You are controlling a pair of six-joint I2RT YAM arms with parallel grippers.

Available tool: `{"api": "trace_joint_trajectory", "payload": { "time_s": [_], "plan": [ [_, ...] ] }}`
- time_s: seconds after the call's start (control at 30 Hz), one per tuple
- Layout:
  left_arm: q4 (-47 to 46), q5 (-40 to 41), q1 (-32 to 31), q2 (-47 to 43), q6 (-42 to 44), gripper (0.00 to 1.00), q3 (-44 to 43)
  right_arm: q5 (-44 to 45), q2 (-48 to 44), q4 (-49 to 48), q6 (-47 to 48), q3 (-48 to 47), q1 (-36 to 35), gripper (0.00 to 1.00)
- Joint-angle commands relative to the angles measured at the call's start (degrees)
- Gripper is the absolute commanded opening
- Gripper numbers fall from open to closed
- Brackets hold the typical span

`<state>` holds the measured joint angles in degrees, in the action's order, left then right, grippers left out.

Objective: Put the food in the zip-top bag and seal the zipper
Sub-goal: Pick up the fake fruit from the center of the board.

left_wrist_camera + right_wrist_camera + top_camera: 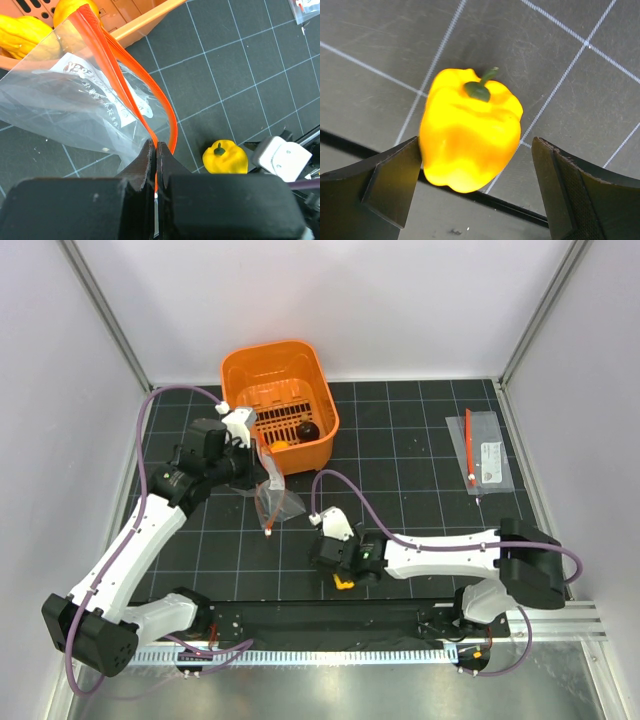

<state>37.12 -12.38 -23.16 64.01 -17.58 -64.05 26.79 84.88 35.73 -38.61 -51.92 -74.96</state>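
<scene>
White arms (140,540) with black joints and black jaws (purple cables (180,390) looping alongside).

The black gridded bench (430,440) carries an orange basket (240,375). A labelled clear pouch (485,455) lies right of the basket, and a yellow toy pepper (465,140) lies well nearer than it.

Glossy plastic pepper (470,132), clear shiny plastic bag (75,100), matt black mat (400,440), smooth plastic basket (240,380)

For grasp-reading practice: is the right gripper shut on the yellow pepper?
No, the right gripper is open: bare mat shows between the yellow pepper and one finger.
</scene>
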Motion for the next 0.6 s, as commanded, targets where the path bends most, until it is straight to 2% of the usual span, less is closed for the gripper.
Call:
{"api": "trace_joint_trajectory", "payload": {
  "time_s": [0.0,0.07,0.1,0.17,0.2,0.23,0.4,0.47,0.57],
  "plan": [
    [-0.5,0.5,0.2,-1.1,0.1,0.00,-0.2,2.2,0.4,-1.1,-1.6,-0.1,-0.4,0.92],
    [-0.3,0.5,0.2,-1.0,0.1,0.00,-0.2,1.5,-0.2,-2.8,-0.9,0.4,-0.4,0.82],
    [-0.3,0.4,0.2,-1.0,0.2,0.00,-0.3,1.3,-0.9,-3.5,-0.5,0.2,-0.4,0.71],
    [1.0,2.1,0.2,-0.6,0.2,0.00,-0.7,1.5,-2.1,-3.8,0.6,-0.6,-0.4,0.63],
    [2.2,3.9,0.2,-0.3,-0.1,0.00,-1.1,1.6,-3.0,-3.9,1.2,-1.0,-0.3,0.55],
    [5.6,4.9,0.3,0.3,-0.3,0.00,-2.7,1.7,-4.7,-4.5,2.9,-1.8,-0.3,0.51],
    [13.4,3.5,0.1,-0.5,-1.1,0.01,-5.9,3.4,-11.4,-9.3,8.3,-2.2,0.1,0.43],
    [16.9,6.1,0.0,-2.1,-1.5,0.01,-8.4,4.1,-14.6,-11.0,10.7,-1.9,1.0,0.40],
    [23.9,16.0,-0.3,-4.5,-0.4,0.02,-14.6,5.1,-17.6,-13.9,13.4,-1.8,2.4,0.39]
  ]
}}
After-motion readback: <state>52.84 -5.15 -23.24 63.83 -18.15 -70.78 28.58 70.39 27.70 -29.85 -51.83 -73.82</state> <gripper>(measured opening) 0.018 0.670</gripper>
